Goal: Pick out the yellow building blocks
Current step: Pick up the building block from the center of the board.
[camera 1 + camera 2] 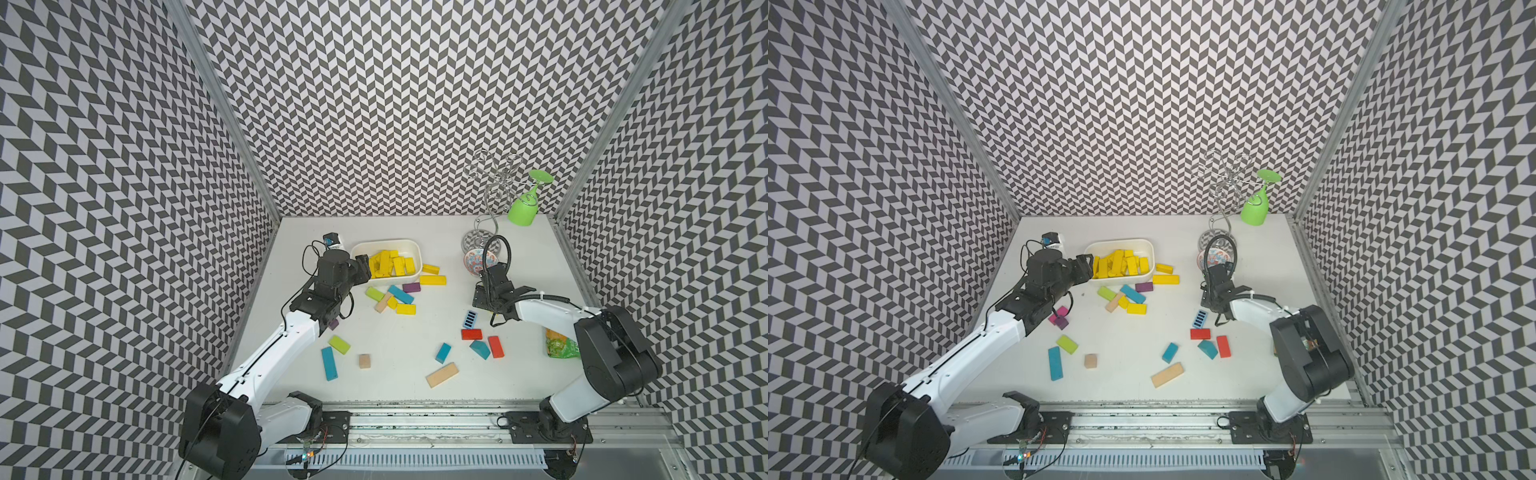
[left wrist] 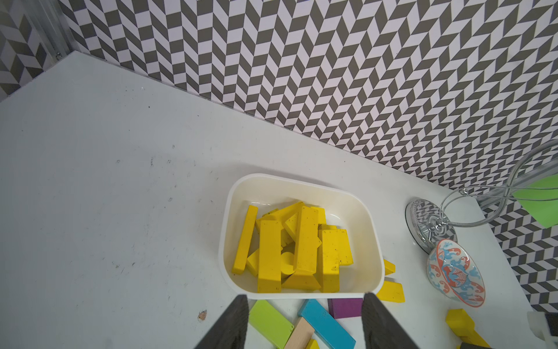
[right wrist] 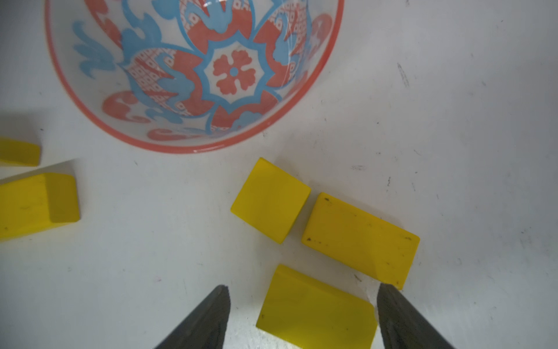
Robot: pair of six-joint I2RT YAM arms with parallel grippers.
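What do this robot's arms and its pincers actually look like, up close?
The left arm and right arm have smooth white shells between chunky black joint housings. Thin black cables loop at the wrists and run along the links. The left gripper and right gripper each end in two dark grey, wedge-shaped fingers tapering to narrow tips.

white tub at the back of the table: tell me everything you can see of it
The white tub is a shallow rounded-rectangle bin, glossy cream-white, plastic by its look, with no lid. It stands upright on the table near the back left. It holds a loose heap of yellow building blocks, mostly bars, some leaning on each other. The left gripper, jaws apart and empty, hangs at its rim; contact cannot be told.
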